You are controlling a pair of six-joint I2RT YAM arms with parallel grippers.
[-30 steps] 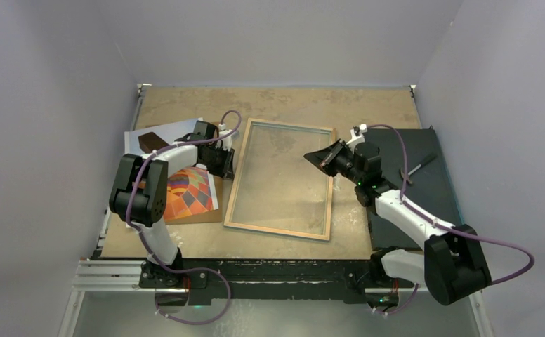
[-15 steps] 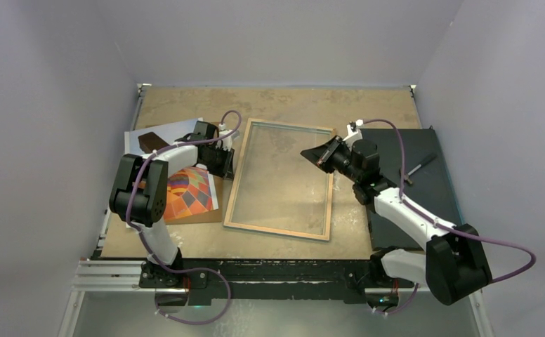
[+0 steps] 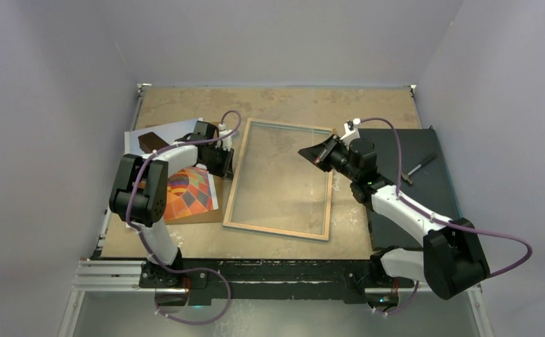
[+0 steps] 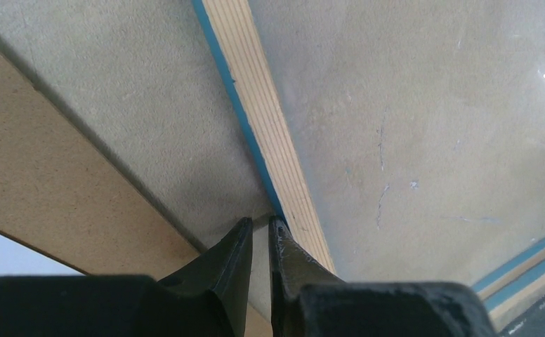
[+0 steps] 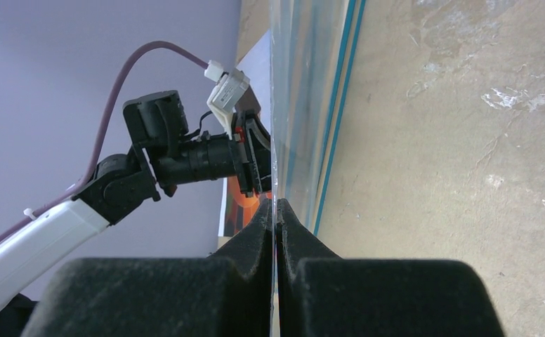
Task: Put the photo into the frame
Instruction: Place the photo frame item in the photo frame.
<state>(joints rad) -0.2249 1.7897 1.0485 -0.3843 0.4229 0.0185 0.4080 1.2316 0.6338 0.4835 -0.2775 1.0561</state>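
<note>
The frame (image 3: pixel 278 231) lies back up in the middle of the table, its wood rim (image 4: pixel 255 91) edged in blue. My right gripper (image 3: pixel 303 152) is shut on the edge of the clear glass pane (image 5: pixel 294 84), which it holds tilted up over the frame's right half. In the right wrist view (image 5: pixel 276 203) the thin pane runs straight between the fingers. My left gripper (image 3: pixel 229 160) sits low at the frame's left rim, its jaws (image 4: pixel 259 221) a narrow slit apart with nothing between them. One fingertip (image 4: pixel 278 228) touches the blue edge. The photo (image 3: pixel 189 193) lies face up to the left.
The photo rests on a brown backing board (image 3: pixel 210 214). Behind it lie a white sheet (image 3: pixel 175 130) and a dark brown block (image 3: pixel 150 141). A black mat (image 3: pixel 417 196) with a thin dark tool (image 3: pixel 417 167) covers the table's right side.
My right gripper has moved a little left and away from the base with the glass pane, tilting it higher. The left arm has stayed put and its jaws have narrowed slightly.
</note>
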